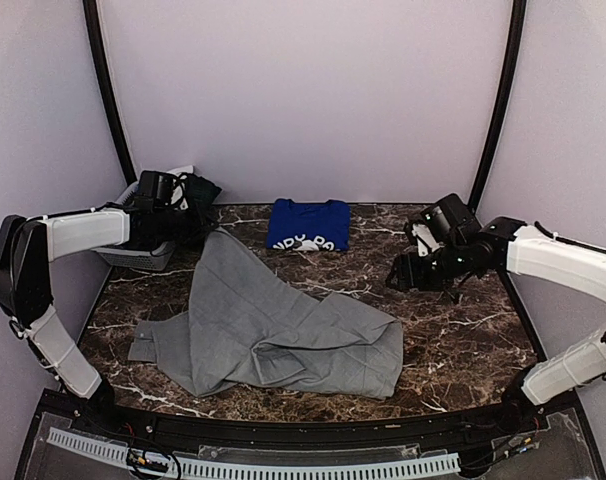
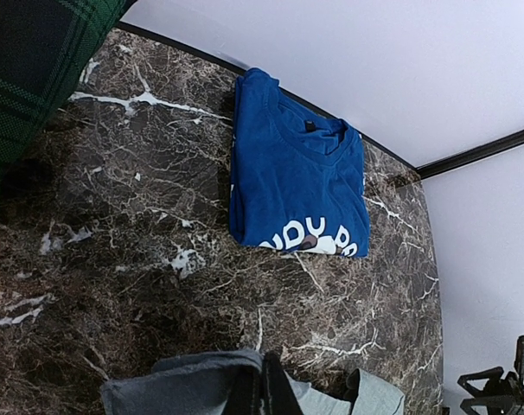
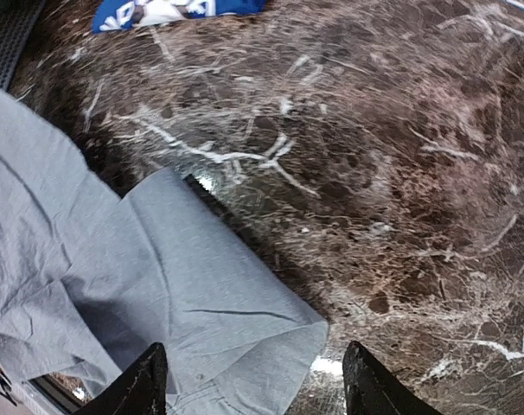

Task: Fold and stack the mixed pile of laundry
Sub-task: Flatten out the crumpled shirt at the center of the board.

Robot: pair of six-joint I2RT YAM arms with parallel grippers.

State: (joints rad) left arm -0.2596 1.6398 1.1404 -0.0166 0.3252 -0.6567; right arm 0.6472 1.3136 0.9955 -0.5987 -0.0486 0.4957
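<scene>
A light-grey polo shirt [image 1: 273, 335] lies spread and rumpled across the middle of the marble table [image 1: 463, 340]. My left gripper [image 1: 205, 222] is shut on its far corner; in the left wrist view grey cloth [image 2: 184, 389] bunches round the closed fingers [image 2: 266, 393]. A royal-blue T-shirt [image 1: 307, 224] with white print lies folded at the back centre, also in the left wrist view [image 2: 297, 177]. My right gripper [image 1: 395, 278] hangs open to the right of the grey shirt. In its wrist view a shirt corner [image 3: 245, 337] lies on the table between the spread fingers [image 3: 145, 385], untouched.
A grey mesh basket [image 1: 133, 255] stands at the back left with dark-green garments [image 1: 195, 190] in it; green plaid cloth [image 2: 28, 69] fills the left wrist view's top left corner. White walls with black corner poles [image 1: 498, 100] close in the table.
</scene>
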